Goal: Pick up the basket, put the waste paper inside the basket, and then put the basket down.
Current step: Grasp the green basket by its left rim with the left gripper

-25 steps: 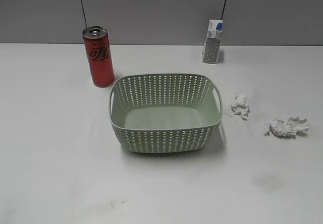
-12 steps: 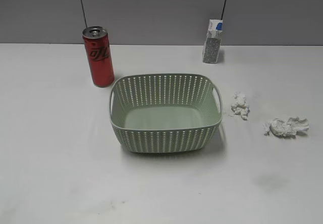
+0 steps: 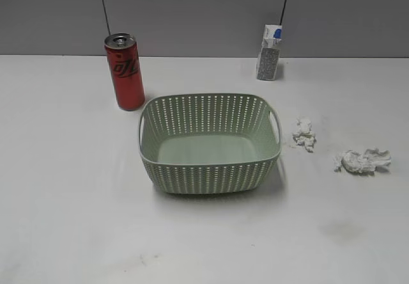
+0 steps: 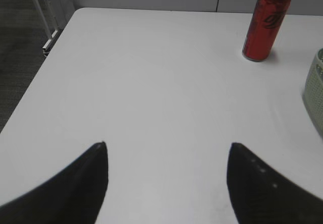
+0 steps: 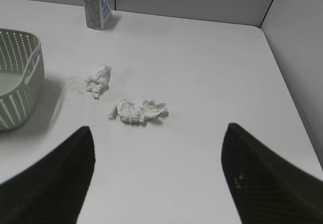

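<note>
The pale green slotted basket (image 3: pixel 209 142) stands empty on the white table at the middle of the exterior view; its edge shows in the left wrist view (image 4: pixel 315 90) and the right wrist view (image 5: pixel 17 77). Two wads of waste paper lie to its right: a small one (image 3: pixel 304 134) (image 5: pixel 98 80) and a larger one (image 3: pixel 362 160) (image 5: pixel 138 111). My left gripper (image 4: pixel 167 146) is open and empty over bare table, left of the basket. My right gripper (image 5: pixel 158 128) is open and empty, short of the larger wad. Neither gripper shows in the exterior view.
A red drink can (image 3: pixel 124 71) (image 4: pixel 266 22) stands behind the basket's left corner. A white-and-blue carton (image 3: pixel 269 52) (image 5: pixel 97 4) stands at the back right. The table's left edge (image 4: pixel 35 80) drops to dark floor. A grey wall runs along the back and right.
</note>
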Action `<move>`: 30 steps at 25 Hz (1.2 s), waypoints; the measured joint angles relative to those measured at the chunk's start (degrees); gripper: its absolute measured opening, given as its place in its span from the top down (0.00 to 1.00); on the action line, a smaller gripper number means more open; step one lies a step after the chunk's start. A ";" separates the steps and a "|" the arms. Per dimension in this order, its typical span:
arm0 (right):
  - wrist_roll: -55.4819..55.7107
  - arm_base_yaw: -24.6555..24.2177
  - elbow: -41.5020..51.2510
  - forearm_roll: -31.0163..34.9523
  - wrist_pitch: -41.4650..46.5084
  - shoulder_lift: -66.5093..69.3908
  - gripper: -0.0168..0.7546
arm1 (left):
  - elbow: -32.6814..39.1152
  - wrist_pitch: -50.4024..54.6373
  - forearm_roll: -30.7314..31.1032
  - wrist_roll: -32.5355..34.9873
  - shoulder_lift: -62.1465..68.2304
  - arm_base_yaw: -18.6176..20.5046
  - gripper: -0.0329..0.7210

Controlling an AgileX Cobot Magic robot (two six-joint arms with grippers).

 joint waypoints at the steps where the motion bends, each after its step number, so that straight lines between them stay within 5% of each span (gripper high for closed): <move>1: 0.00 0.00 -0.14 0.33 -1.91 1.68 0.21 | 0.00 0.00 0.00 0.00 0.00 0.00 0.22; 8: 0.00 0.00 -2.22 1.28 -9.13 10.67 0.21 | 0.00 0.00 0.00 0.00 0.00 0.00 0.22; 17: 0.00 0.00 -2.46 1.35 -7.37 10.81 0.21 | -1.85 -2.87 -4.12 0.12 2.69 0.00 0.22; 30: 0.00 0.00 -2.46 1.46 -6.00 10.81 0.21 | -22.73 -6.56 -18.71 5.85 51.28 -3.72 0.22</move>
